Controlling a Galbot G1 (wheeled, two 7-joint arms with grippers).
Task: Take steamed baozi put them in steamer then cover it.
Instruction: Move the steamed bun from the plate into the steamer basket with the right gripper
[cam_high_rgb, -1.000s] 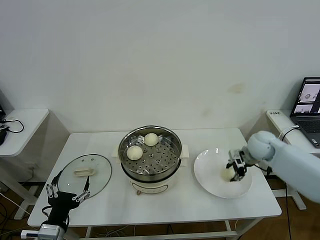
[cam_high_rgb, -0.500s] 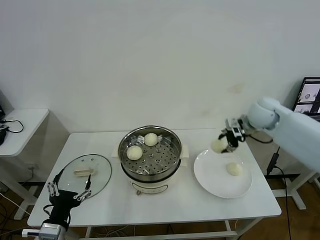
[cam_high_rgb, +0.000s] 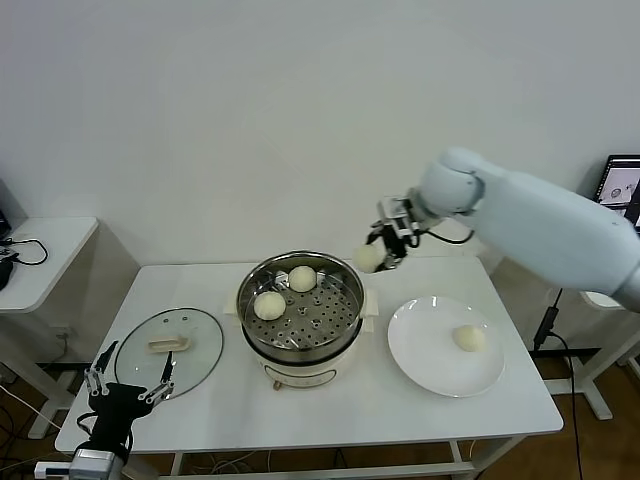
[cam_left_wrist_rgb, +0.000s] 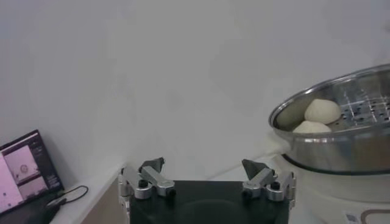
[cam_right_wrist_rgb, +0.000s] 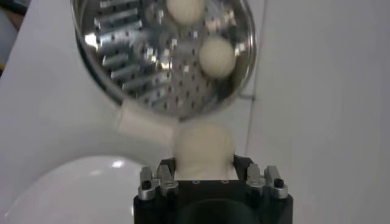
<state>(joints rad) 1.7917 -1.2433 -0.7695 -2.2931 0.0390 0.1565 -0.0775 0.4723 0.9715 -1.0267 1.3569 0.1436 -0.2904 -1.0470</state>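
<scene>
1. While it hangs in the air right of centre in the head view, the right hand (cam_high_rgb: 384, 250) has its fingers closed around one steamed baozi (cam_high_rgb: 368, 258), just above and beside the right rim of the steamer (cam_high_rgb: 300, 345).
2. Seen from the right wrist, that held baozi (cam_right_wrist_rgb: 203, 143) sits between the fingers, above the steamer's side handle (cam_right_wrist_rgb: 139, 126).
3. Inside the steamer, two more baozi lie on the perforated tray (cam_high_rgb: 318, 322): one toward the back (cam_high_rgb: 302, 279), one toward the left (cam_high_rgb: 269, 305).
4. To the right of the steamer stands a flat white plate (cam_high_rgb: 425, 350) with a fourth baozi (cam_high_rgb: 468, 338) on it.
5. Left of the steamer, the cover (cam_high_rgb: 140, 362) lies flat on the desk (cam_high_rgb: 330, 415), handle up.
6. At the lower left corner of the head view, the left hand (cam_high_rgb: 128, 385) waits with its fingers spread wide and holding nothing, at the near edge of the cover.
7. A laptop (cam_high_rgb: 622, 190) shows at the right edge.
</scene>
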